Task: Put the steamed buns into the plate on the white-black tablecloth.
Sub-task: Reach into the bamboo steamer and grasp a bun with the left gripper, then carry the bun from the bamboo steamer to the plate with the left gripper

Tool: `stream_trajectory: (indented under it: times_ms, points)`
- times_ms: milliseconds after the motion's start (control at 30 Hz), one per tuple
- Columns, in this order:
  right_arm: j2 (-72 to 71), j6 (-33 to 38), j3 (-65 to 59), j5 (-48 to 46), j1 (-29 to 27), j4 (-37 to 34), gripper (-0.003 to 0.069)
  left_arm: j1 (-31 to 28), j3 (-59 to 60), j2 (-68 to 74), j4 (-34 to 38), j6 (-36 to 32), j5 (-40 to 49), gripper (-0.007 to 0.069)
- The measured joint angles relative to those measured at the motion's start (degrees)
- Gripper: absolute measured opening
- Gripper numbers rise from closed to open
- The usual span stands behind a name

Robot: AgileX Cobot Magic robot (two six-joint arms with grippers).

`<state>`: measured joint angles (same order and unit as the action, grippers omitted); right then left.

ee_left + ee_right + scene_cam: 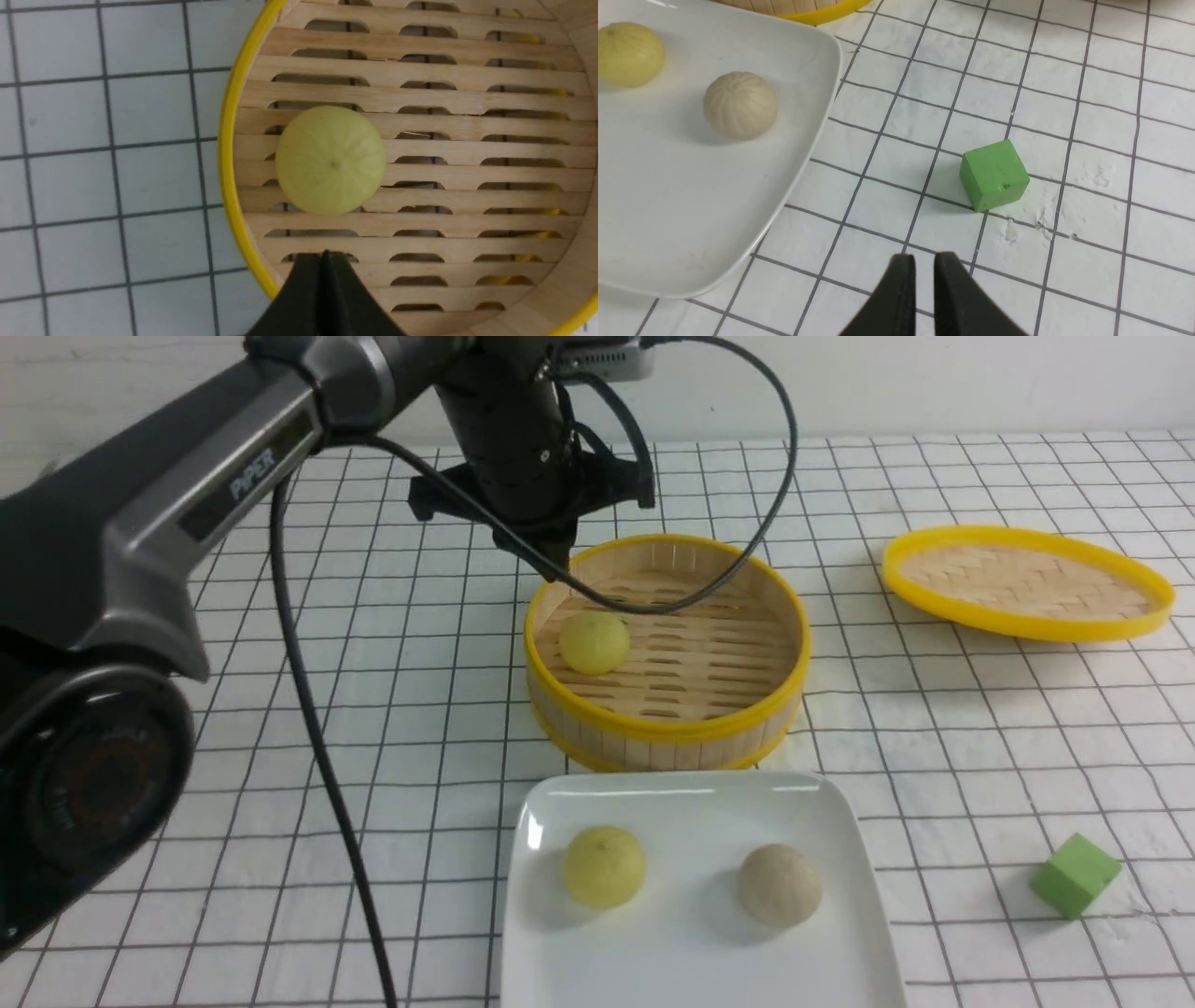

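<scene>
One pale yellow steamed bun (594,642) lies in the bamboo steamer basket (667,728); it also shows in the left wrist view (331,160). A second yellow bun (604,866) and the beige-grey bun (780,885) sit in the white square plate (691,971) on the white-black tablecloth (373,709). My left gripper (325,255) is shut and empty. It hangs above the basket's far left rim, apart from the bun. My right gripper (924,257) is slightly open and empty over the cloth, between the plate (691,210) and the green cube (994,175).
The flat yellow-rimmed woven lid (1027,583) lies at the back right. The green cube (1074,875) sits right of the plate. The left arm's black cable (317,737) hangs down to the cloth left of the plate and loops over the basket.
</scene>
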<state>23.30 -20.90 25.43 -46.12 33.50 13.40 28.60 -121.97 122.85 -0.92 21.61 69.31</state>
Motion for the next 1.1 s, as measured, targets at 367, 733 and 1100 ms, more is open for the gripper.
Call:
stream_trajectory:
  times_ms: [367,733,1100]
  points:
    - [0.00,0.00,0.00,0.05,0.00,-0.25,0.0098,1.56,-0.51,6.72,-1.25,-3.28,-6.10,0.0322]
    - [0.00,-0.89,0.00,0.05,0.00,-0.25,0.0105,1.60,-0.98,12.47,-3.04,-2.17,-10.94,0.0155]
    - [0.00,-2.13,0.00,0.05,0.00,-0.25,0.0118,1.79,-8.02,0.26,0.44,-3.50,0.81,0.0019]
